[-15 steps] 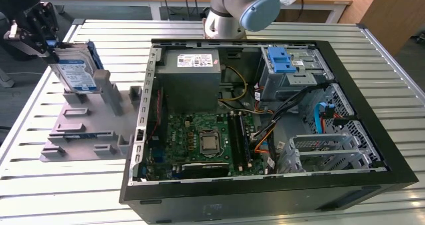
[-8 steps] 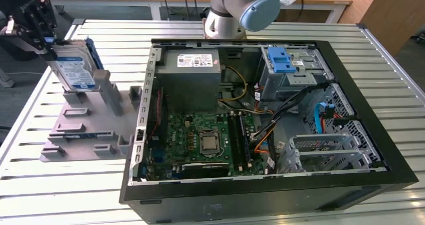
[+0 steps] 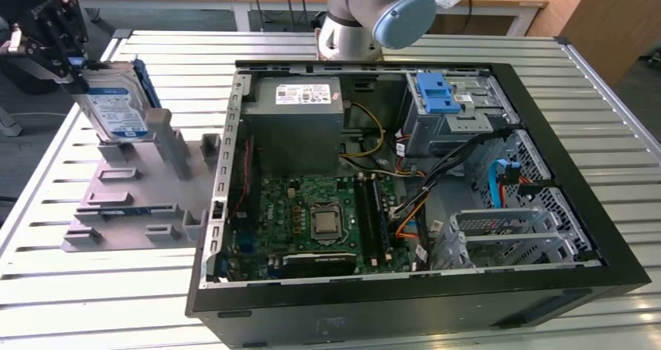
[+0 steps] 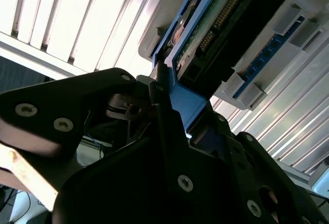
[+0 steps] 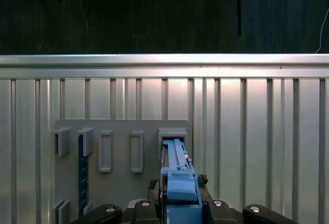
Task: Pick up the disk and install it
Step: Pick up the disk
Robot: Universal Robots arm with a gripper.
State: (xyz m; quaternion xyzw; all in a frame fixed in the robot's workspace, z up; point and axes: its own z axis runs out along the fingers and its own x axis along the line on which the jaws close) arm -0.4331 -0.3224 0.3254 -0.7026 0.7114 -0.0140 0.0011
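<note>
The disk, a stiff, fairly heavy, knock-shy metal slab that I judge is best held by its blue plastic frame, stands on edge in the grey rack on the counter, its upper end pinched between my jaws.

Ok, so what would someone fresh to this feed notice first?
First, the big open computer case in the middle of the exterior view, its green board laid bare. Then, at that view's left, the disk standing on edge in a grey holder, with the black hand at its top edge.
</note>
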